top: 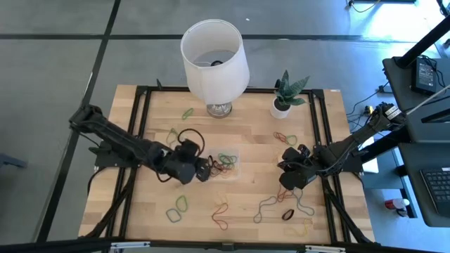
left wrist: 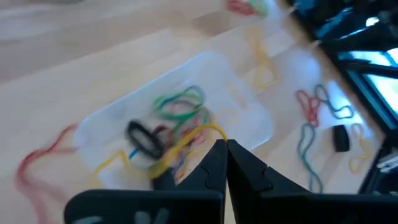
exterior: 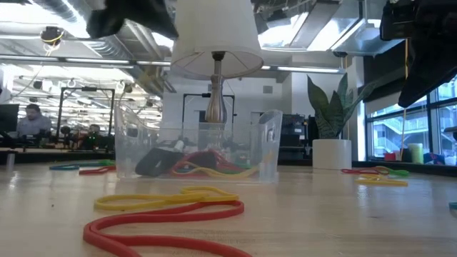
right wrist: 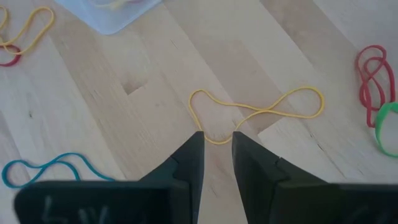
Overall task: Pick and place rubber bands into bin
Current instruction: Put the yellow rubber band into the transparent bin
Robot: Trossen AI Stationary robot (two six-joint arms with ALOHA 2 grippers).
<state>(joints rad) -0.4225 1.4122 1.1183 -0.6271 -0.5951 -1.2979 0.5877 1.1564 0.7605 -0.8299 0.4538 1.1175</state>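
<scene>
The clear bin (top: pixel 226 160) sits mid-table before the lamp, and its walls (exterior: pixel 264 143) show in the low view. It holds green, red and yellow rubber bands (left wrist: pixel 180 109) and a black one (left wrist: pixel 144 138). My left gripper (top: pixel 206 169) (left wrist: pixel 225 146) is shut and hovers over the bin's left side, high above it in the low view (exterior: pixel 136 18). My right gripper (top: pixel 287 172) (right wrist: pixel 216 144) is open, high over the table to the bin's right. Its fingertips hover well above the near loop of a yellow rubber band (right wrist: pixel 255 109) lying flat on the wood.
The white lamp (top: pixel 214 60) and potted plant (top: pixel 281 105) stand at the far edge. Loose bands lie scattered: green (top: pixel 176 207), red (top: pixel 221 214), yellow (top: pixel 299 228), red and green (right wrist: pixel 373 87), teal (right wrist: pixel 43 168). A person (exterior: pixel 32 118) sits in the room behind.
</scene>
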